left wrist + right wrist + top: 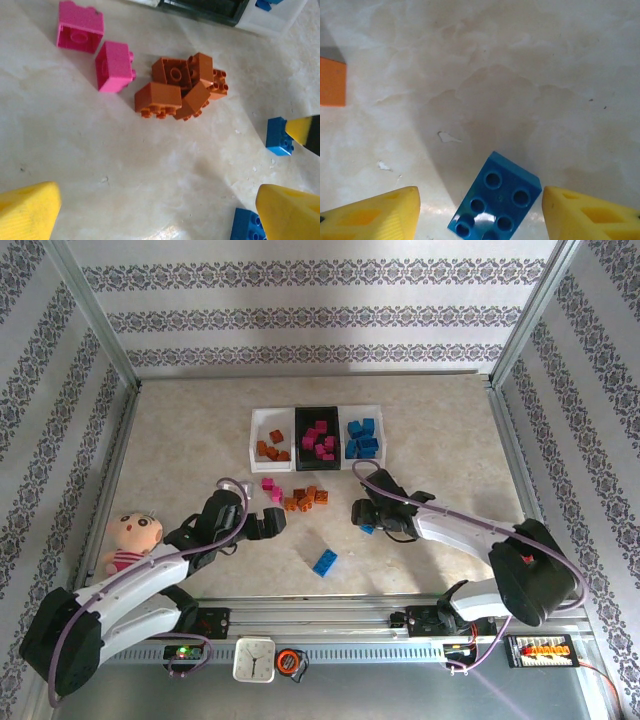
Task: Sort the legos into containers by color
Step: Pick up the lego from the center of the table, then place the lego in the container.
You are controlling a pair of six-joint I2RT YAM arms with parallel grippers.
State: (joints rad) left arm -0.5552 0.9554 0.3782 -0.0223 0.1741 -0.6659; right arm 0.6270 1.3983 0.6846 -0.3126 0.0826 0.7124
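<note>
Holding the right fingers point(375, 215) wide apart, straddling a blue lego point(495, 200) lying on the surface point(180, 440), with a gap showing on both sides of it. Holding the left fingers point(25, 210) apart too, gripping nothing, poised over bare surface just short of a heap of orange-brown legos point(182, 87). Showing, in the left wrist view, two pink legos point(115, 66) lying just left of that heap, and a second blue lego point(247, 225) lying just beside the finger on the right of that view. Standing in a row at the far side of the surface: a white bin point(253, 440) carrying orange-brown pieces, a black bin point(303, 416) carrying pink ones, another white bin point(381, 435) carrying blue ones. Lying loose between the bins and the arms: the pink, orange-brown and blue pieces already told. Sitting near the left edge: a doll point(130, 540).
</note>
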